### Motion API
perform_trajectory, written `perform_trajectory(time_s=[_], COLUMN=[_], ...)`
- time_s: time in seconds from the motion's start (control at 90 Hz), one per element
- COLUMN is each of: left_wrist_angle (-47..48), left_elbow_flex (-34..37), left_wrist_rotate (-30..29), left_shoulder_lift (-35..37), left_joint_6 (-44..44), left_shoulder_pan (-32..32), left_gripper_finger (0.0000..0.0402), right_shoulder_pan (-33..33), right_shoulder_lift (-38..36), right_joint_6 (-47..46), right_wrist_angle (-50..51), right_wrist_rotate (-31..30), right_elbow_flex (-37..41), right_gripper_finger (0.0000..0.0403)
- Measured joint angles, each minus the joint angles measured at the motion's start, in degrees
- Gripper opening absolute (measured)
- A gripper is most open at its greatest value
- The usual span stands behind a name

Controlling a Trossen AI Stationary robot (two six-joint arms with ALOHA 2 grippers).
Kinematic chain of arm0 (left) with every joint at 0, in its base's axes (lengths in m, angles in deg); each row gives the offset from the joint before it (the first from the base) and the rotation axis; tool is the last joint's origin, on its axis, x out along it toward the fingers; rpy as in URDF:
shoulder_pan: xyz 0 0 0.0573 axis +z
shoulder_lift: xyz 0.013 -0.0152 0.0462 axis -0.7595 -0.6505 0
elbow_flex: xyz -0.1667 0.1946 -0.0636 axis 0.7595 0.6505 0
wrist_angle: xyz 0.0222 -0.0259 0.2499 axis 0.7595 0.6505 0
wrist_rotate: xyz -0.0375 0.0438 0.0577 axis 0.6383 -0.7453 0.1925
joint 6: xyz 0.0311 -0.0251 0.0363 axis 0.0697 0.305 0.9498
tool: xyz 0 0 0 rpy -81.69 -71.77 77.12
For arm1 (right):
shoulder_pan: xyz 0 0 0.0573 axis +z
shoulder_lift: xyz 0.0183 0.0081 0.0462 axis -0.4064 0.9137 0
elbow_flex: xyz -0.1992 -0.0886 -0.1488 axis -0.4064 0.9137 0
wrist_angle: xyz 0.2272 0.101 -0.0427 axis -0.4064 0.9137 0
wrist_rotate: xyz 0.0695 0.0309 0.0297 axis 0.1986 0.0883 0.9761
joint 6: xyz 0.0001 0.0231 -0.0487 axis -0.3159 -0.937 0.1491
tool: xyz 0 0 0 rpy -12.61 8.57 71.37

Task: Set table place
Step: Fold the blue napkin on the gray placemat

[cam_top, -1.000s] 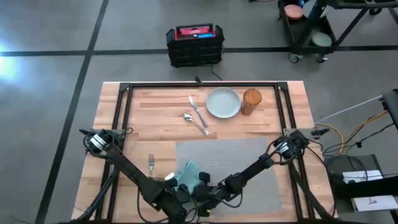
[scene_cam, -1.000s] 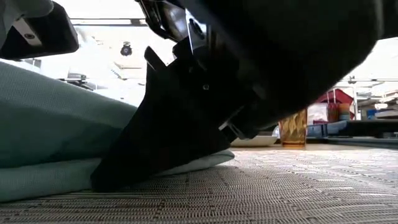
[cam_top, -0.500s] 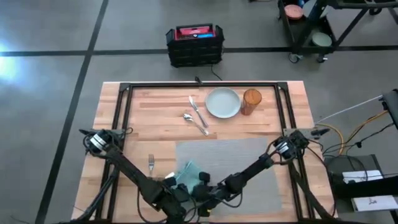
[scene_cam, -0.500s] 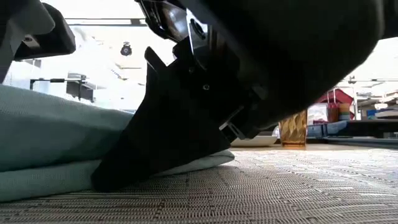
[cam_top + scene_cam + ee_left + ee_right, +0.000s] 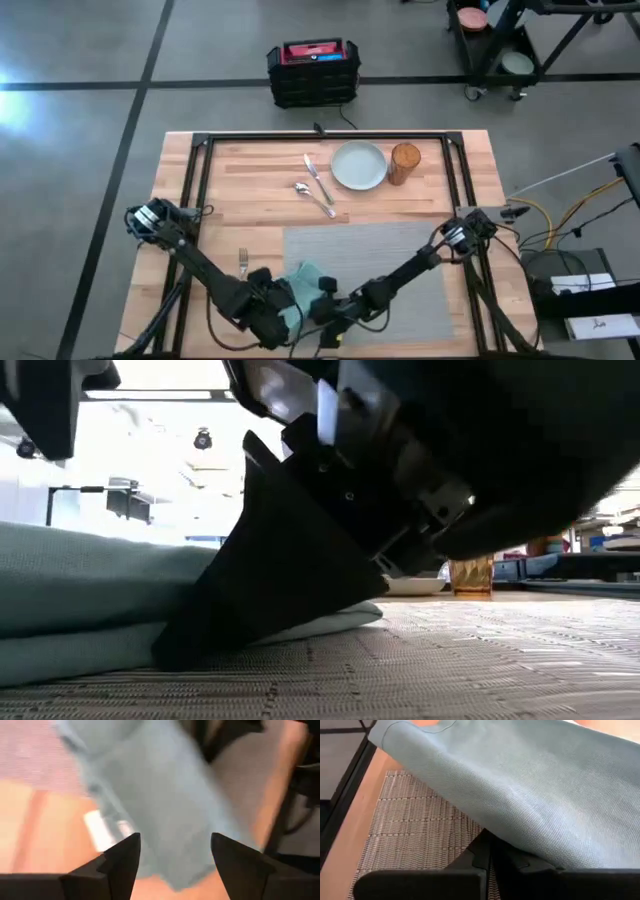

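Since a second ago the left gripper (image 5: 268, 318) has shifted but is still at the napkin (image 5: 303, 283), which lies crumpled on the placemat's (image 5: 400, 250) near-left corner; the right gripper (image 5: 325, 300) stays on the cloth's right side. Fork (image 5: 242, 262) lies left of the mat; knife (image 5: 317, 180), spoon (image 5: 313, 198), plate (image 5: 358, 165) and glass (image 5: 404, 163) wait far across the table (image 5: 240, 170).

Low view: a dark finger presses the napkin (image 5: 90, 610) to the mat (image 5: 450, 660).

Left wrist view: fingers (image 5: 120, 857) spread, empty, napkin (image 5: 160, 805) just beyond them.

Right wrist view: fingers pinch the napkin (image 5: 530, 785) edge. Napkin-laying seems in hand; next, smoothing it flat.
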Motion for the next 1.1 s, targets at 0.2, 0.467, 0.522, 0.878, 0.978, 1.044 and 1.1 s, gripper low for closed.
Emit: perform_trajectory(time_s=[0.2,0.467,0.522,0.878,0.978,1.044,1.1], left_wrist_angle=[0.45,-3.87,-7.7,-26.61,-30.55,-32.75,-33.57], left_elbow_flex=[2.75,13.81,17.34,37.76,40.55,41.59,42.02], left_wrist_rotate=[-0.3,-1.62,-1.68,-1.57,-1.38,-1.03,-0.76], left_shoulder_lift=[0.14,7.06,9.38,20.23,21.34,21.77,22.18], left_joint_6=[-0.68,-2.85,-3.36,-10.41,-11.13,-11.18,-10.97], left_shoulder_pan=[0.81,1.12,1.2,1.95,1.94,1.94,1.94], left_gripper_finger=[0.0219,0.0242,0.0246,0.0246,0.024,0.0237,0.0235], right_shoulder_pan=[-0.01,-0.01,-0.01,0.01,0.01,0.01,-0.07], right_shoulder_lift=[-0.06,-0.13,-0.13,-0.13,-0.42,-1.12,-2.05], right_joint_6=[-0.06,-2.21,-3.54,-2.97,-2.75,-2.37,-2.19], right_wrist_angle=[0.7,0.81,0.65,0.3,0.75,1.65,2.98], right_wrist_rotate=[0.01,-0.51,-0.51,-0.33,0.26,2.34,5.29], right_elbow_flex=[0.0,0.0,0.0,0.02,0.02,0.07,0.09], right_gripper_finger=[0.0,0.0,0.0,0.0039,0.0069,0.0088,0.0103])
